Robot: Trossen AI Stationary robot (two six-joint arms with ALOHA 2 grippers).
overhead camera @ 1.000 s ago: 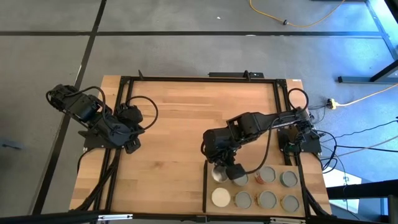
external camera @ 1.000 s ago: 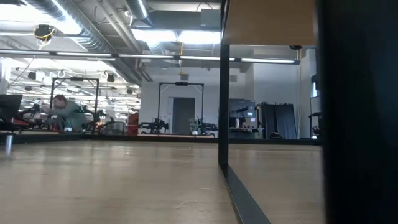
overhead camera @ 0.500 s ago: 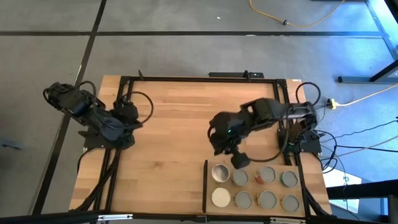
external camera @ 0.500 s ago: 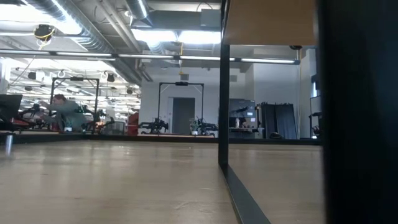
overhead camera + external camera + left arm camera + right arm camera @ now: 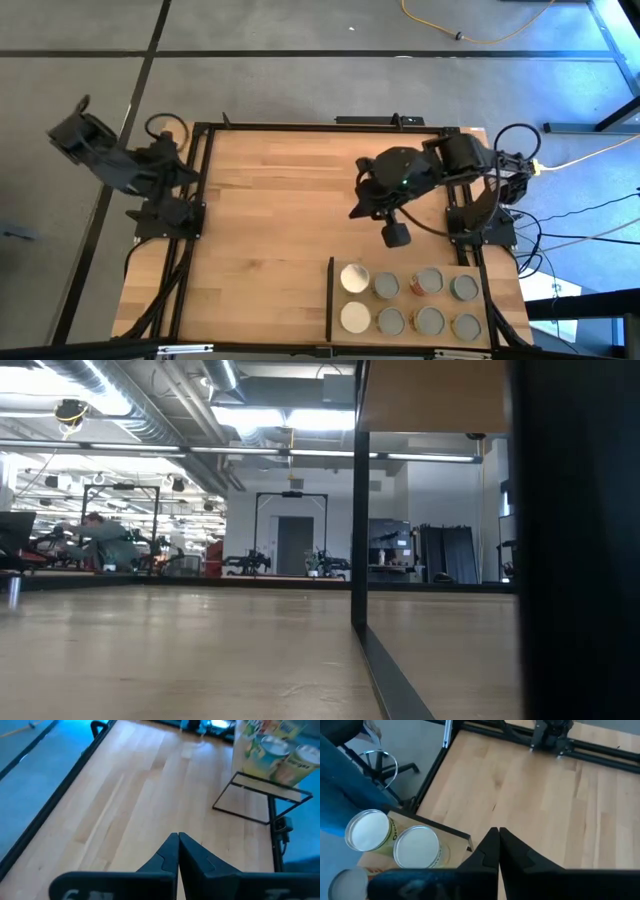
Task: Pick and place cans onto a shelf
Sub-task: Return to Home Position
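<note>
Now R gripper [image 5: 394,235] has lifted off cans [image 5: 386,287], L gripper [image 5: 178,851] pulled back; both jaws closed.

One can [image 5: 345,885] partly off-frame

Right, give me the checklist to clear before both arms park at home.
1. All cans on the shelf: ok, eight stand there in two rows.
2. Cans upright: ok, tops face up in the high view.
3. Right gripper empty: ok, fingers shut on nothing.
4. Right gripper clear of the cans: ok, it hangs over bare tabletop, off the shelf.
5. Left gripper empty: ok, shut on nothing, its arm folded by the table's left edge.
</note>
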